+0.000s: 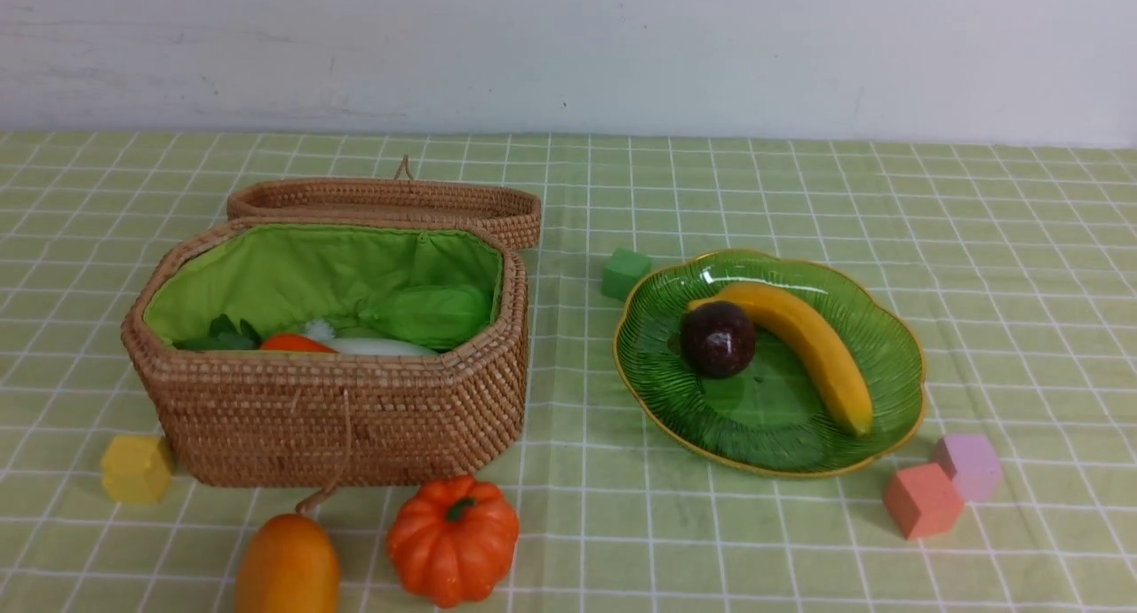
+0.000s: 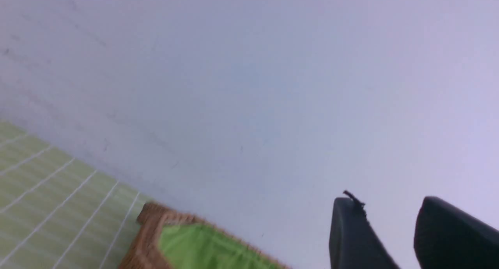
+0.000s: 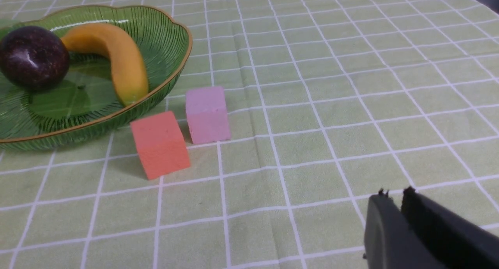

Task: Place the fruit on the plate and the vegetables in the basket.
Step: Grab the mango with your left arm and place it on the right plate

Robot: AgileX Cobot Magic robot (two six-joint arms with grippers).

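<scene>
Mango (image 1: 287,564) lies nearest: my empty, parted left gripper (image 2: 384,206) should widen and straddle it squarely; my right gripper (image 3: 394,197) gapes narrowly.

we see soft, even light in the front view, with small glare spots on the green plate (image 1: 764,453) and faint shadows on the surface (image 1: 1021,329). the left wrist view is hazy and blurred; the right is sharper, its tool (image 3: 393,202) dark and soft-edged.
</scene>
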